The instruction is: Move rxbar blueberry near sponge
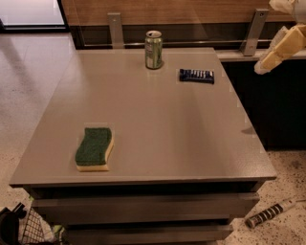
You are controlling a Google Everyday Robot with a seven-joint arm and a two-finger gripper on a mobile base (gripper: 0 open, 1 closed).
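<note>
snack bar (196,75) lies far right on the desk (167,124), near the can (153,49), well apart from the sponge (94,148); claw (279,48) hangs beyond the right edge, apart or together i cannot tell.

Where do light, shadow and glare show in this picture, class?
Camera view: a soft pale sheen streaks the table top; the green can casts a short shadow at its base; the sponge and rxbar blueberry throw almost none; the gripper, high at the right edge beyond the table, is brightly lit against the dark cabinet; the top-left floor glares.
</note>
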